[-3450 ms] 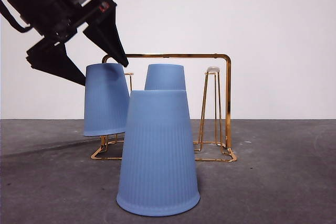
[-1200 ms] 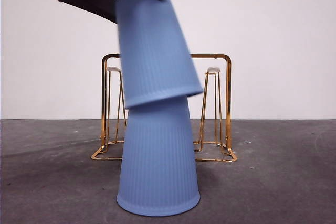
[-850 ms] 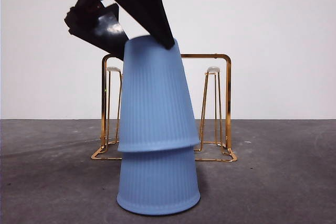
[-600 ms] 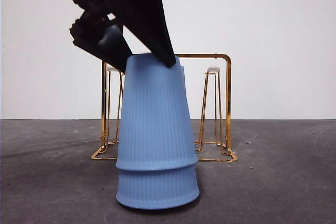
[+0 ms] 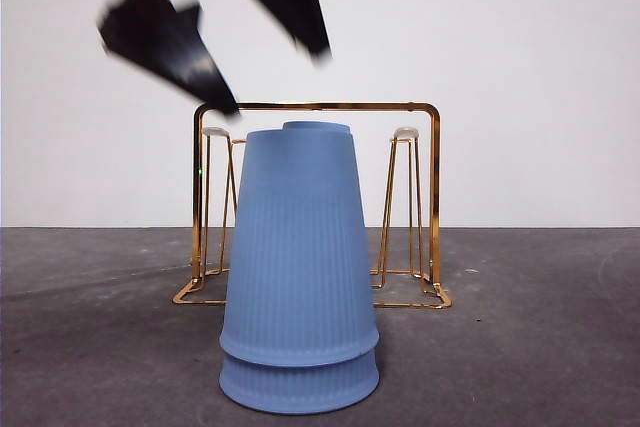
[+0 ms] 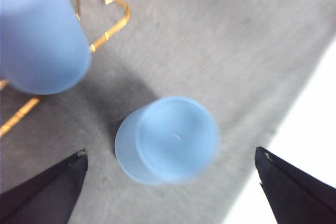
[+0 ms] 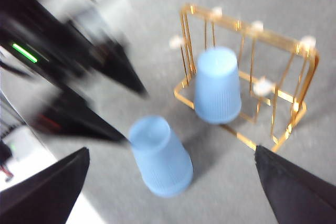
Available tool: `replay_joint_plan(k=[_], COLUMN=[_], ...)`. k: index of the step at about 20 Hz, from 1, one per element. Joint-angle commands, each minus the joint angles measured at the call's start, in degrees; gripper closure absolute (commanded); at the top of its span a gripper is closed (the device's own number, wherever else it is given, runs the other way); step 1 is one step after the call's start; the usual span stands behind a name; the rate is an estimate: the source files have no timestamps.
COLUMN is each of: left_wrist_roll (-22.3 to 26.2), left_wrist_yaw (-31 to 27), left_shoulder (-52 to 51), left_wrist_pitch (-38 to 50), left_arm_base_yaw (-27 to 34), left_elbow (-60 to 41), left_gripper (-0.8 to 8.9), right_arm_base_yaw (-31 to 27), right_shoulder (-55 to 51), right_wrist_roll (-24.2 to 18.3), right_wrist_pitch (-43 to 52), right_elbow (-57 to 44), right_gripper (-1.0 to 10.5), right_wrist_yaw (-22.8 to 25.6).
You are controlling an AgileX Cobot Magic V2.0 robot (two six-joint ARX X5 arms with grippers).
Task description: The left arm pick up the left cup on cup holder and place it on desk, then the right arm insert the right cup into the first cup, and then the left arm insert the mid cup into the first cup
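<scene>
Reading the tabletop (image 5: pixel 540 347) first: two blue cups sit upside down, one nested over the other, as a stack (image 5: pixel 300 277) in front of the cup holder (image 5: pixel 435 197). I judge the second insertion complete, as the outer cup is seated almost to the lower cup's rim and stands upright.

One cup (image 7: pixel 218 85) is left on the cup holder, on a middle peg directly behind the stack. The end pegs are bare.

The left gripper (image 5: pixel 278 79) hangs above the stack with its jaws spread wide and nothing between them. It is clear of the cup top, though blur makes the gap hard to read.

The right gripper (image 7: pixel 171 149) waits high and well back, jaws also parted and empty.

The next move, as I see it:
1. Take the right gripper to the last cup.
2. Lift the cup straight off its peg.
3. Centre it over the stack before lowering.
</scene>
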Motion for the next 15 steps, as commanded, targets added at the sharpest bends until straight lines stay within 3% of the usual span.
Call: replay_joint_plan(k=[1, 8, 15], left_wrist_roll=[-0.9, -0.7, -1.2], left_wrist_yaw=[0.2, -3.2, -3.2], left_shoulder=[-5.6, -21.7, -29.9], left_wrist_pitch=[-2.8, -9.9, -17.8], left_arm_base_yaw=[-0.5, -0.5, -0.5], left_elbow=[3.3, 3.9, 3.9], left_gripper=[3.04, 3.04, 3.09], right_arm_base_yaw=[0.5, 0.5, -0.3], right_shoulder=[3.2, 12.7, 25.7], right_wrist_roll=[0.0, -3.3, -9.3], right_wrist_pitch=[-0.2, 7.3, 25.8], right_elbow=[0.8, 0.8, 0.8], right_gripper=[4.4, 4.4, 4.4], right_wrist_yaw=[0.0, 0.0, 0.0])
